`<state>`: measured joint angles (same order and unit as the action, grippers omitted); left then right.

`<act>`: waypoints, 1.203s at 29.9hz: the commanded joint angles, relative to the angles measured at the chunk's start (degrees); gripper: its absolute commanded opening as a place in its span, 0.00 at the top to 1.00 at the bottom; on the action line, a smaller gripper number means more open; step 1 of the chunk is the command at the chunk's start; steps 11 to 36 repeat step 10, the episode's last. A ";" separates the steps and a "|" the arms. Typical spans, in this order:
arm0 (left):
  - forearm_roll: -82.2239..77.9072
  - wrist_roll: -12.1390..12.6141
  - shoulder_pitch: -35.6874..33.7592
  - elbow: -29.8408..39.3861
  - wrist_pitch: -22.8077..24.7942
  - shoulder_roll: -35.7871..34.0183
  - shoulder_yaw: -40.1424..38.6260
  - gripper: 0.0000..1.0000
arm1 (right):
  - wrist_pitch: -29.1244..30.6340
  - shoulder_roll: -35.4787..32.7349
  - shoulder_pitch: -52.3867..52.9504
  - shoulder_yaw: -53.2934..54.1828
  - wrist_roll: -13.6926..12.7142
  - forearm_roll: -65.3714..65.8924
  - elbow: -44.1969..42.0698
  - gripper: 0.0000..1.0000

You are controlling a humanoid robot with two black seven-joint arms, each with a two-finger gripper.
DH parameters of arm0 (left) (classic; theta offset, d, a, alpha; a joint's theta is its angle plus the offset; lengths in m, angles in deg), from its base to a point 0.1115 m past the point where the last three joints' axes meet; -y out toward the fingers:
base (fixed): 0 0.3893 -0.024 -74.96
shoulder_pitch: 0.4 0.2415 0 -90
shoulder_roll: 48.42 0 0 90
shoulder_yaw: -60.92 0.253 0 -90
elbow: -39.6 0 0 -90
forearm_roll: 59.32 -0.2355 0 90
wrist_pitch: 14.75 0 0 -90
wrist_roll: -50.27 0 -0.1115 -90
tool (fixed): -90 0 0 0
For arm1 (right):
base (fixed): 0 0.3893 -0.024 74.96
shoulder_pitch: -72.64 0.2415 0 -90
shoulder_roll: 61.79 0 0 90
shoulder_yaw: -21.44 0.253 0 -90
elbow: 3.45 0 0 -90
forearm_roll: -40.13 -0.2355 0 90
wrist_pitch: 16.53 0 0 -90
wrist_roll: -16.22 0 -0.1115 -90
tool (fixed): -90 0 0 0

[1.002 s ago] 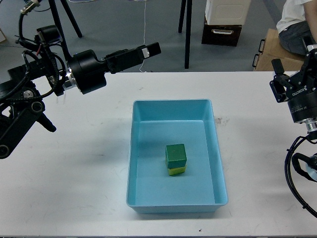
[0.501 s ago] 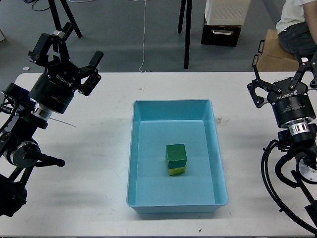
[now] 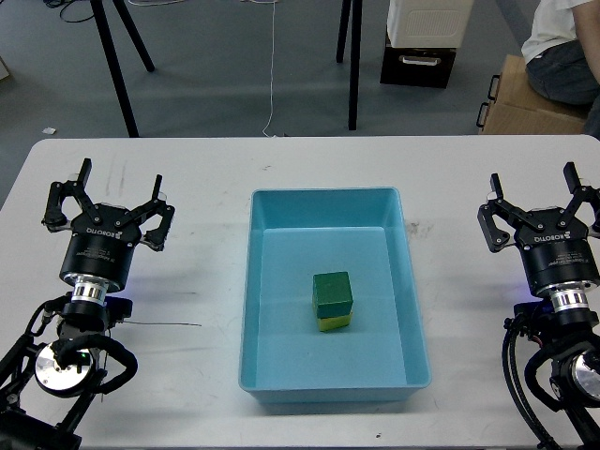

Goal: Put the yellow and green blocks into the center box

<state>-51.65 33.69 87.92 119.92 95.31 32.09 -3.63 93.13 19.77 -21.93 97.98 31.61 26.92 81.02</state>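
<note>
A green block (image 3: 333, 292) sits on top of a yellow block (image 3: 335, 323) inside the light blue box (image 3: 267, 281) at the table's center. My left gripper (image 3: 105, 195) is open and empty over the left side of the table, well left of the box. My right gripper (image 3: 544, 206) is open and empty over the right side of the table, well right of the box. Both point toward the far edge.
The white table (image 3: 197, 169) carries only the box. Behind it stand tripod legs (image 3: 117, 56), a black pole (image 3: 355, 66), a white and dark case (image 3: 422, 42) and a seated person (image 3: 562, 47) by cardboard boxes.
Both arms have drawn back and lowered toward the near table edge, the left swinging away from the box. The blocks have not moved.
</note>
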 commanded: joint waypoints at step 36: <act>3.66 -0.03 4.93 2.30 0.76 2.81 0.83 0.00 | 0.73 0.08 -2.90 0.02 -1.76 -2.70 1.57 0.01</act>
